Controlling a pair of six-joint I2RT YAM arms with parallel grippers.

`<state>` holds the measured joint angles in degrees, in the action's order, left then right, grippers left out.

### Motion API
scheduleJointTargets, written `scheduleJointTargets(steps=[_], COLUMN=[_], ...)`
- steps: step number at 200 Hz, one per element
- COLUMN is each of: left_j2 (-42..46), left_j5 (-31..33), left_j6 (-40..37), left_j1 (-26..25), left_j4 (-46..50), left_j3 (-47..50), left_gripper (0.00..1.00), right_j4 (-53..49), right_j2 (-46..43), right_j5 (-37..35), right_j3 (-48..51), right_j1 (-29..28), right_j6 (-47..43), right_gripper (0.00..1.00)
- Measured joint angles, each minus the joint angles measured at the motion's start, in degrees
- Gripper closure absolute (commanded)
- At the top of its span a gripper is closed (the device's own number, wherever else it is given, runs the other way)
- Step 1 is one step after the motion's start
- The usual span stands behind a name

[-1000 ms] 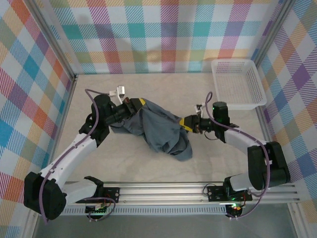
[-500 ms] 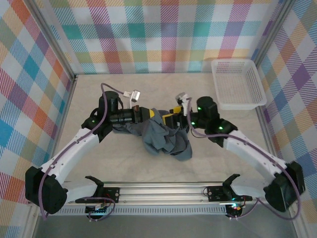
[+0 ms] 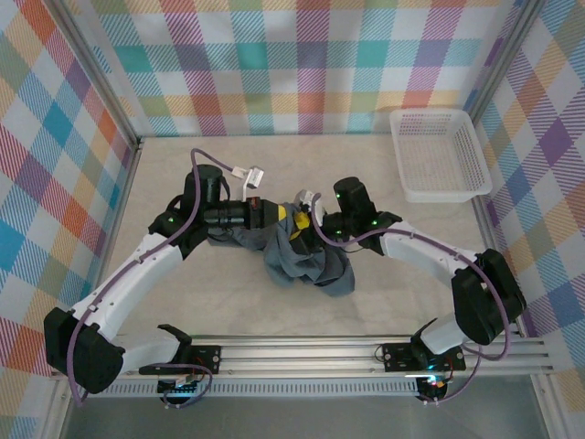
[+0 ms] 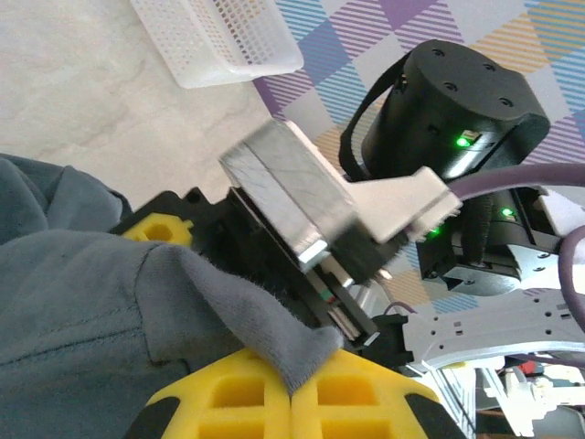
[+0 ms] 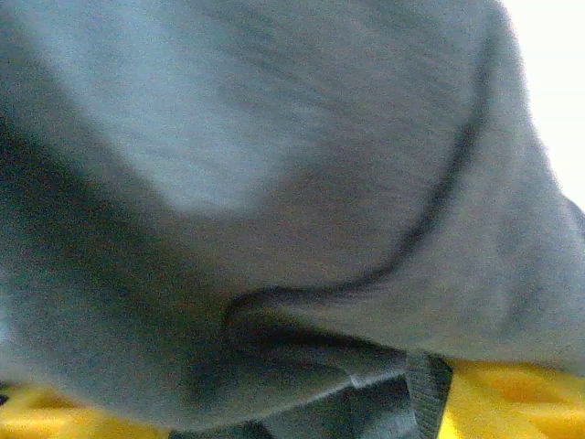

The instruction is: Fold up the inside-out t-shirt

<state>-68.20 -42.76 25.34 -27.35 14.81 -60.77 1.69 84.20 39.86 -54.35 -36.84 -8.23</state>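
Note:
The inside-out t-shirt (image 3: 309, 262) is a crumpled dark slate-grey heap mid-table, its top bunch lifted between the two arms. My left gripper (image 3: 281, 218) is shut on a fold of it; in the left wrist view the yellow fingers (image 4: 239, 401) meet with a point of the grey t-shirt (image 4: 228, 311) pinched between them. My right gripper (image 3: 309, 229) sits right against the left one, pushed into the cloth. In the right wrist view the t-shirt (image 5: 274, 183) lies close over the lens, and the yellow fingers (image 5: 516, 402) stand wide apart at the bottom corners, open, with cloth lying between them.
A white mesh basket (image 3: 440, 154) stands at the back right corner, also seen as the basket (image 4: 219, 37) in the left wrist view. The right arm's black wrist housing (image 4: 448, 101) is very close to my left fingers. Checked walls enclose the table.
The right arm has swung left from beside the shirt right up to the left gripper, its jaws widening. The left gripper has carried its fold a little to the right.

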Motion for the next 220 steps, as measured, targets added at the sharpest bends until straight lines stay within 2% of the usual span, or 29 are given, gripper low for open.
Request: scheduleJointTargets(steps=[15, 24, 45, 62, 87, 108, 135, 153, 167, 181, 193, 205, 220], left_j2=[0.00, 0.00, 0.00, 0.00, 0.00, -0.39, -5.05, -9.81, -11.63, -11.76, -11.41, -10.25, -6.78], left_j5=[0.28, 0.33, 0.13, -0.11, 0.66, 5.05, 9.94, 7.21, 4.61, 4.59, 6.05, 7.54, 9.68], left_j6=[-0.79, -0.85, -0.92, -1.09, -2.56, -5.77, -10.23, -10.84, -10.69, -10.38, -10.73, -11.21, -10.67], left_j1=[0.00, 0.00, 0.00, 0.00, 0.02, 1.14, 4.61, 5.27, 4.04, 3.87, 4.24, 4.59, 4.63], left_j4=[1.14, 1.46, 1.53, 1.53, 2.27, 4.81, 4.52, 1.97, -1.03, -2.10, -1.75, -0.48, 1.20], left_j3=[-0.42, -0.50, -0.57, -0.66, -1.36, -2.08, -2.08, -2.14, -2.21, -2.23, -2.25, -1.99, -0.46], left_gripper=[1.00, 1.00, 1.00, 1.00, 1.00, 1.00, 1.00, 0.99, 0.89, 0.68, 0.56, 0.50, 0.48], right_j4=[0.72, 0.96, 2.14, 2.60, 3.15, 3.39, 8.52, 14.62, 18.14, 21.18, 23.26, 24.37, 25.24], right_j2=[-2.08, -3.56, -4.55, -3.69, -2.78, -4.74, -13.68, -19.02, -20.61, -20.92, -20.92, -20.92, -20.92], right_j5=[0.74, 0.42, -2.95, -6.12, -7.45, -4.42, 0.04, -0.22, -1.25, -1.92, -2.36, -2.80, -3.41], right_j3=[1.90, 3.04, 3.26, 2.86, 2.25, 2.10, 3.08, 4.63, 7.23, 10.01, 11.72, 12.28, 12.28], right_j1=[0.00, -0.02, -0.37, -0.55, -0.55, -0.48, -0.48, -0.42, 0.07, 0.37, 0.94, 1.38, 1.95], right_j6=[0.02, 0.04, 0.46, 1.75, 5.38, 9.75, 19.15, 25.46, 28.81, 31.32, 33.03, 34.03, 34.62], right_gripper=[0.32, 0.39, 0.81, 1.00, 1.00, 1.00, 1.00, 1.00, 1.00, 1.00, 1.00, 1.00, 1.00])
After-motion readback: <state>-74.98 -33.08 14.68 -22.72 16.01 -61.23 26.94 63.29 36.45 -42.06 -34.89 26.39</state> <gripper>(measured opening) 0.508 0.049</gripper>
